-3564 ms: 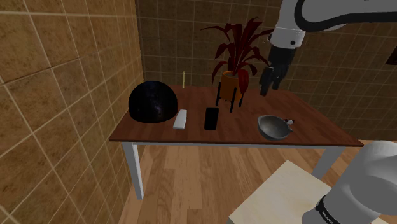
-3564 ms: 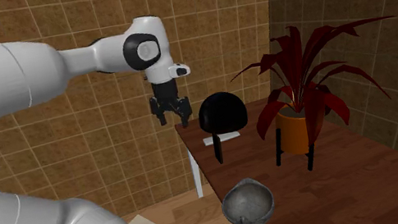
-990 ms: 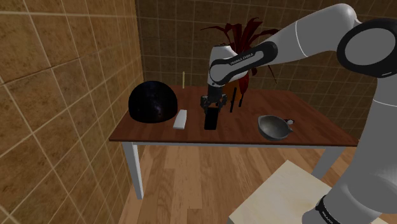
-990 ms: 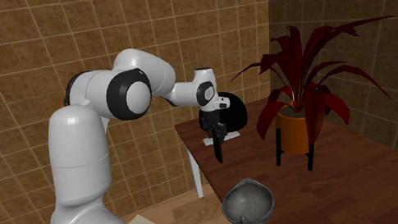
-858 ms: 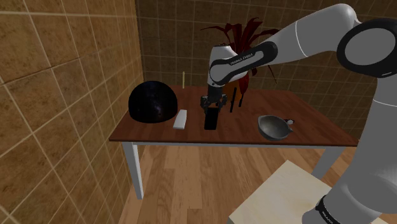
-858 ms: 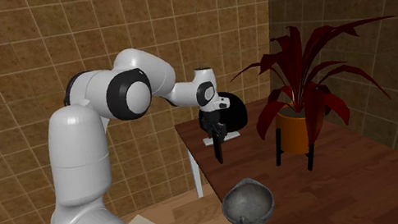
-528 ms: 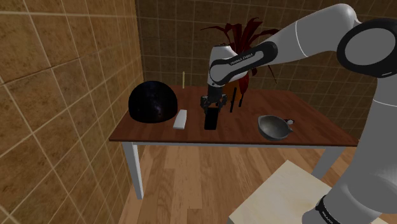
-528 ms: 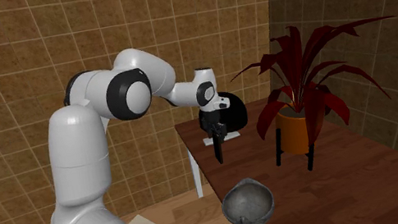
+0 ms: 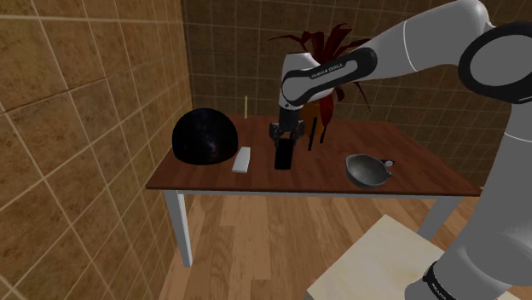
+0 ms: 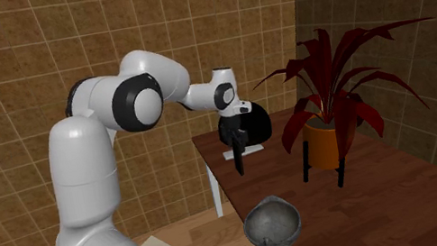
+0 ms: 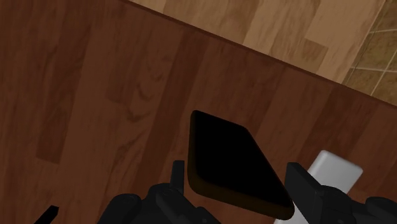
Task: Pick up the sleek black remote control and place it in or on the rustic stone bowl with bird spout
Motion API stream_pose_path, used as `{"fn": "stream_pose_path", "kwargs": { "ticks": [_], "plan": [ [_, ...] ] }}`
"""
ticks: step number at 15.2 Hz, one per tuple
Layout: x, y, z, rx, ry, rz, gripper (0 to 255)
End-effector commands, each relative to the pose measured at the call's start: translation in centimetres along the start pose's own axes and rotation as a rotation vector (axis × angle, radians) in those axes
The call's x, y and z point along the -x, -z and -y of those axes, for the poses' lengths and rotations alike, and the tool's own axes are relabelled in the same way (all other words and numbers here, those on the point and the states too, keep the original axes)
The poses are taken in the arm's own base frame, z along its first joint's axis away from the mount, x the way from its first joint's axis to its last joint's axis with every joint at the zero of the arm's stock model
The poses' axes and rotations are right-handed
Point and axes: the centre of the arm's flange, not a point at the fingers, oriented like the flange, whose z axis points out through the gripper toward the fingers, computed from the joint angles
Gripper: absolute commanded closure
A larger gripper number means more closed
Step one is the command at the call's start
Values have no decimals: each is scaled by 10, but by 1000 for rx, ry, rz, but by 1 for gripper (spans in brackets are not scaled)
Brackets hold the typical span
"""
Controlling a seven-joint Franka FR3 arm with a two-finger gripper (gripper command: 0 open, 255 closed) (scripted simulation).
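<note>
Risen a little off the table (image 9: 205,175), the black remote (image 11: 232,162) sits clamped between the jaws

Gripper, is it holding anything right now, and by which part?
Yes: the gripper is shut on the black remote, clasping its two long edges near the end closest to the hand.

Dim, flat, warm light — even across every view.
</note>
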Motion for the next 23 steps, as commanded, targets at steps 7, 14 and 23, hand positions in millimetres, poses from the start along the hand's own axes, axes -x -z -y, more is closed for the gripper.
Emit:
{"fn": "stream_pose_path", "kwargs": {
  "ticks": [7,14,23],
  "plan": [
    [-3,43,-1,0,0,0,255],
    [-4,80,-1,0,0,0,255],
    [-6,127,-2,0,0,0,255]
  ]
}}
